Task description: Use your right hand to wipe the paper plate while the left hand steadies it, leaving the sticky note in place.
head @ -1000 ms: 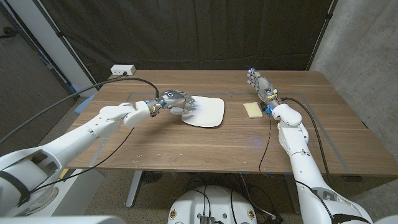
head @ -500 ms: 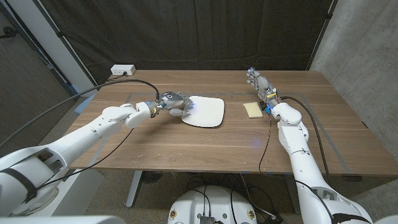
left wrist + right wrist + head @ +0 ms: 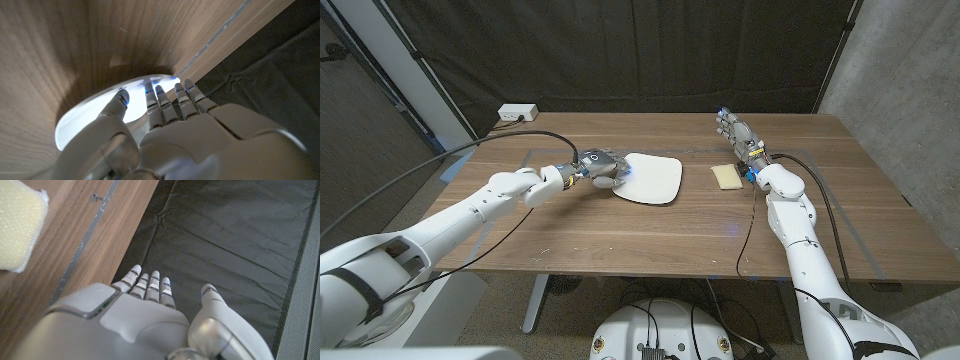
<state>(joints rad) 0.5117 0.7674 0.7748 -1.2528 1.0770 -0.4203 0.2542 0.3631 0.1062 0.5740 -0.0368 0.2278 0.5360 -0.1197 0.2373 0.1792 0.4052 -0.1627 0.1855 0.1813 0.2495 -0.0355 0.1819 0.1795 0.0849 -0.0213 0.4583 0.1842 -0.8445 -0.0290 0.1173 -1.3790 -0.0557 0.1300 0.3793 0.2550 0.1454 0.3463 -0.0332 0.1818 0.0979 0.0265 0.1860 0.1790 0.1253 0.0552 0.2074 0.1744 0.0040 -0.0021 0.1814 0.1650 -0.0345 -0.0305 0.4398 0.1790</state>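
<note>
Brown wooden surface (image 3: 620,225) with visible grain carried everything. A white power strip (image 3: 517,113) sat at its far left corner, a black cable running off it. Thin pale tape lines (image 3: 859,240) ran across the wood near the right side and along the far left. Black wrinkled curtain (image 3: 620,50) hung behind the surface. Grey concrete wall (image 3: 910,90) stood on the right. Blue tape bit (image 3: 453,170) stuck at the left edge.
</note>
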